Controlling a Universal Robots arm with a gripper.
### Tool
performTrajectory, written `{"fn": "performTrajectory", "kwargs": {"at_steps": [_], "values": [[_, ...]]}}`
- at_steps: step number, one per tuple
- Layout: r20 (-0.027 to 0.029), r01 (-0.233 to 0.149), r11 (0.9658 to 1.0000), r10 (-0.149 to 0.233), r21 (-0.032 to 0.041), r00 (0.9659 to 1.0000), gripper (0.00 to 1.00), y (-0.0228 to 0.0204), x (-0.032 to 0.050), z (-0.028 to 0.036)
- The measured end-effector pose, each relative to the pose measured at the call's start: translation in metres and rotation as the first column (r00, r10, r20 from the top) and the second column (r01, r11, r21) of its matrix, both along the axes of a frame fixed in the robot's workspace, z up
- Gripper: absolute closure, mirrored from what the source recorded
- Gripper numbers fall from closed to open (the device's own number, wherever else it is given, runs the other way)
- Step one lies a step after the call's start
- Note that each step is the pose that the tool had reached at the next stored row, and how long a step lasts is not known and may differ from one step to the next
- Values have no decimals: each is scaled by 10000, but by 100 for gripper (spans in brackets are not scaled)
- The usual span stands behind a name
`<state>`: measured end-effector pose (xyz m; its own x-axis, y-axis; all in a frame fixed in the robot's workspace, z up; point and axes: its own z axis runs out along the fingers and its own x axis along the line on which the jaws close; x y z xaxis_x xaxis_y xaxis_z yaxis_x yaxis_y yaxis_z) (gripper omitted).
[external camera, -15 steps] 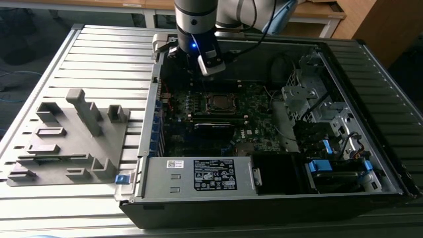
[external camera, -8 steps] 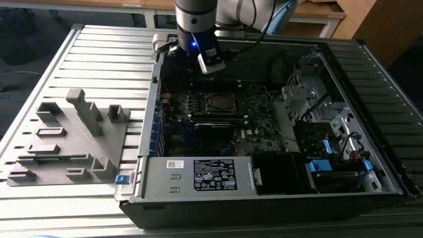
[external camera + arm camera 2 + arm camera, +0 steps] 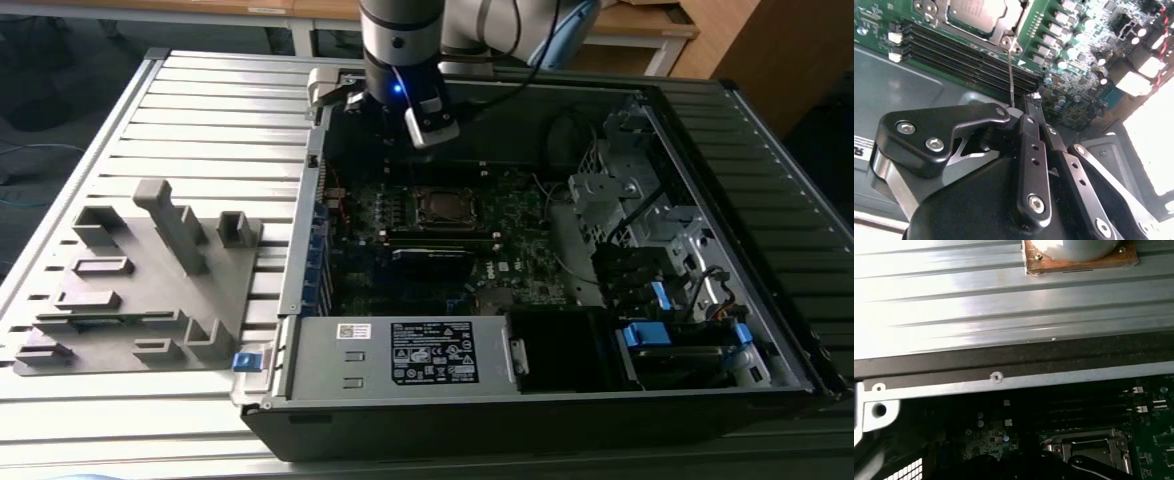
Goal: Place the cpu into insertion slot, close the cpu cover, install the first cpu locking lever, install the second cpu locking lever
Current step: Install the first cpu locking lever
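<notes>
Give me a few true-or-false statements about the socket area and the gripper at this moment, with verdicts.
1. The cpu sits in the insertion slot. True.
2. The cpu cover stands raised. False: it lies flat around the chip.
3. The gripper hangs over the grey fixture tray. False: it is above the motherboard inside the open computer case; the tray lies outside, on the exterior view's left.
4. A thin locking lever runs from the socket corner toward the gripper. True.

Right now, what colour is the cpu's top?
The cpu top is dull silver-grey, clearest in the second wrist view.
</notes>
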<state>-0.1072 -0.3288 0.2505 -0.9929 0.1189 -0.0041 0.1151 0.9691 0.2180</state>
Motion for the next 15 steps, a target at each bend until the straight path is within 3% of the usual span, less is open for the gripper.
{"fn": "performTrajectory", "kwargs": {"at_steps": [4, 12, 15], "values": [[1, 78, 9998, -78, -196, 10000, 89, 9, 89, -2], [10, 267, 9974, -267, -675, 9996, 89, 16, 254, -2], [10, 272, 9972, -272, -694, 9996, 89, 16, 259, -2]]}}
